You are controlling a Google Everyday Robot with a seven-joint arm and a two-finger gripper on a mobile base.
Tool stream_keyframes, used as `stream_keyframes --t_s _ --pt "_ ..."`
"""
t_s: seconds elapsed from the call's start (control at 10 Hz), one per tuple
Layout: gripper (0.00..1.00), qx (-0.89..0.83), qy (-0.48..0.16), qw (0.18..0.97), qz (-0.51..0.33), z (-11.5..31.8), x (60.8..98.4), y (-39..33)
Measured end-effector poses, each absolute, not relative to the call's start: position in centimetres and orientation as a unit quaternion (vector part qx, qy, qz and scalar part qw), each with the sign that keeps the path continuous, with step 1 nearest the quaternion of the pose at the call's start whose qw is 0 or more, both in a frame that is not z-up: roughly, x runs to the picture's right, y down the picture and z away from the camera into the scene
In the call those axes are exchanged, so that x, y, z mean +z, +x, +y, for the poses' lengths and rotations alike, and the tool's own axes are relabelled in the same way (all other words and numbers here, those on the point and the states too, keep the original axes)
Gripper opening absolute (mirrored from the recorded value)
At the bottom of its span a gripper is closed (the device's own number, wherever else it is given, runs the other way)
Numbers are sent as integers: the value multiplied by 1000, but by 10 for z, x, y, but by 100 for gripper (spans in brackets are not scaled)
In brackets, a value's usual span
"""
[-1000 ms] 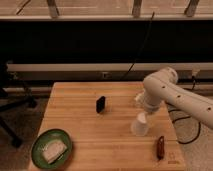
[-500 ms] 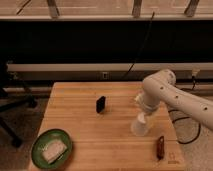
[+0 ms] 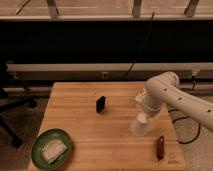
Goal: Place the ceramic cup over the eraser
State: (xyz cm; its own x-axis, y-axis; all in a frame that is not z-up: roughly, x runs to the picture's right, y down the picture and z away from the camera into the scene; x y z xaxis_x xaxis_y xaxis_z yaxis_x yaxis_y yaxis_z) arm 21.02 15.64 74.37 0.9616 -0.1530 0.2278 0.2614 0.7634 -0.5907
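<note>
White cup stands on the wooden counter, well right of the black eraser and a bit nearer the front edge. Claw is right at the cup's top, spread wide, released; can't tell if it touches. Eraser upright, uncovered. Brown stick far right of the eraser, green plate front-left.

Looks like a robotics lab: a white robot arm reaches over the wooden table at its right edge, its gripper at the ceramic cup. A loose cable hangs behind, and an office chair stands off the left edge.
</note>
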Motion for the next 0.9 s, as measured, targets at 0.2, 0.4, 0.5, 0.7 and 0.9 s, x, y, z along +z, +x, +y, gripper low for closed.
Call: stream_keyframes --t_s 0.2,0.4,0.5,0.7,0.9 --pt "80 -100 -329 935 -90 166 751 216" --pt "80 -97 -331 934 -97 171 754 215" --pt "80 -97 -333 933 -101 174 757 214" --pt "80 -101 -337 930 -105 179 762 209" --pt "80 -107 -340 928 -109 182 766 203"
